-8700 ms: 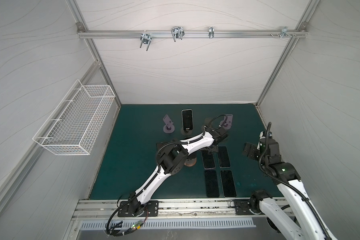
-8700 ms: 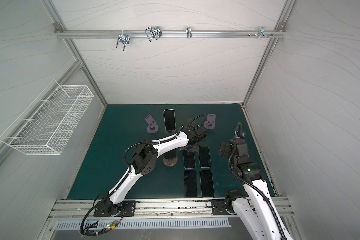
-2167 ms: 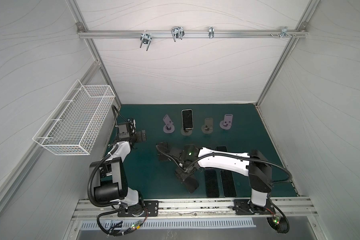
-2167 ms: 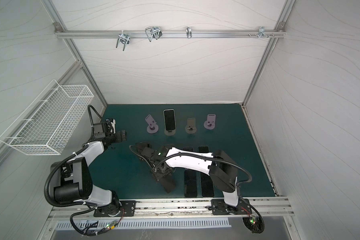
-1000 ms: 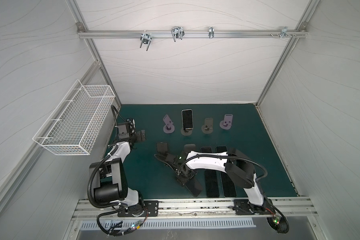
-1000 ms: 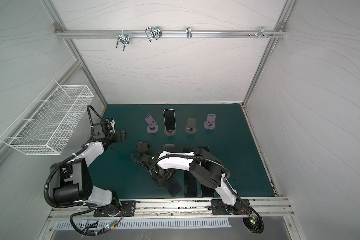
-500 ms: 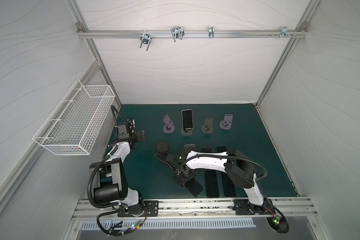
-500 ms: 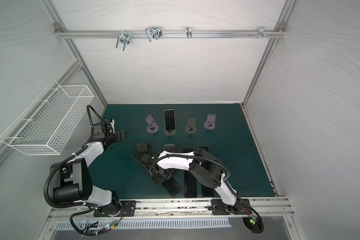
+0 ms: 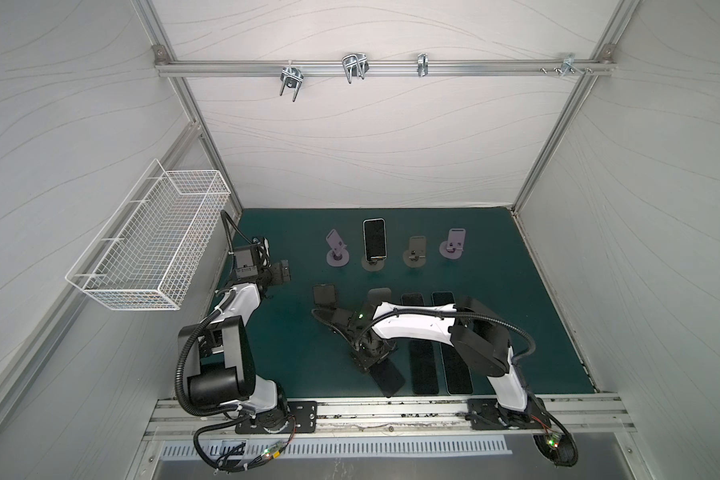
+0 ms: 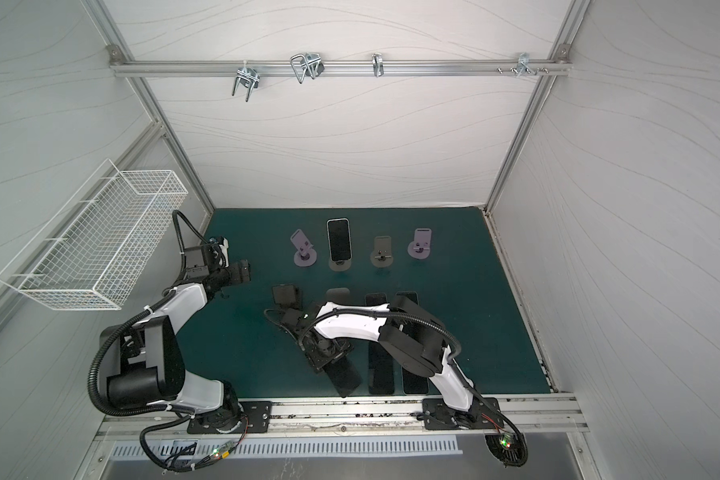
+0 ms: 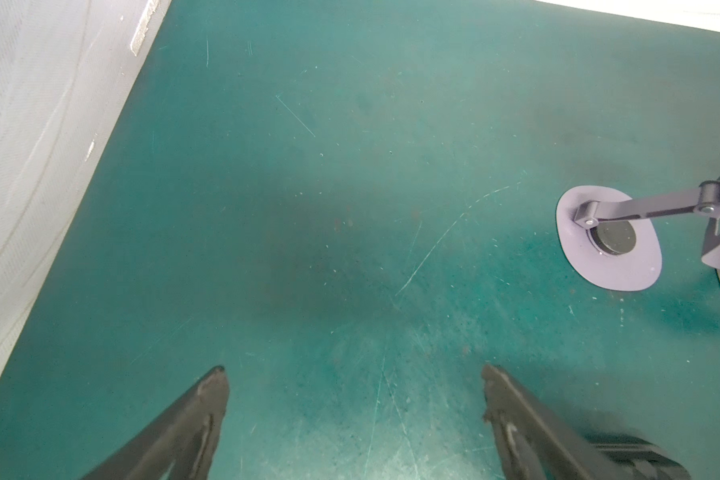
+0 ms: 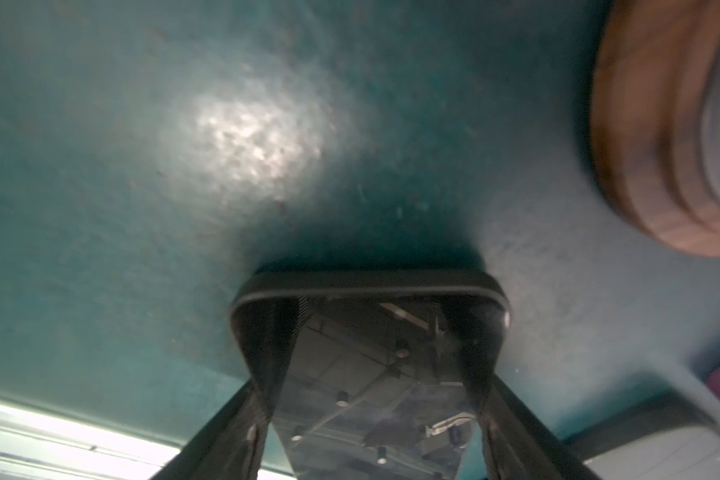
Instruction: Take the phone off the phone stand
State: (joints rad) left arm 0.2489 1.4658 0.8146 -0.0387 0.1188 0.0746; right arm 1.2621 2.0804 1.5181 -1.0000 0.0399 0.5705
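Observation:
My right gripper (image 9: 371, 359) (image 12: 368, 309) is shut on a black phone (image 9: 387, 378) (image 10: 344, 378) (image 12: 366, 374), its fingers on the phone's two long edges. The phone slants low over the green mat toward the front rail. Whether its far end touches the mat does not show. A round wooden stand base (image 12: 657, 137) lies close beside it in the right wrist view. It is hidden under the arm in both top views. Another phone (image 9: 374, 239) stands upright on a stand in the back row. My left gripper (image 9: 284, 272) (image 11: 354, 374) is open over bare mat by the left wall.
Empty stands flank the upright phone: lilac (image 9: 336, 249) (image 11: 607, 245), grey (image 9: 415, 251) and lilac (image 9: 454, 245). Black phones lie flat right of the held one (image 9: 424, 372) (image 9: 458, 374). A wire basket (image 9: 150, 245) hangs on the left wall. The front rail (image 9: 391, 409) bounds the mat.
Since two seconds ago the right arm has folded its elbow in and carried the phone a little toward the front rail. In the last second it has barely moved. The left arm has stayed still.

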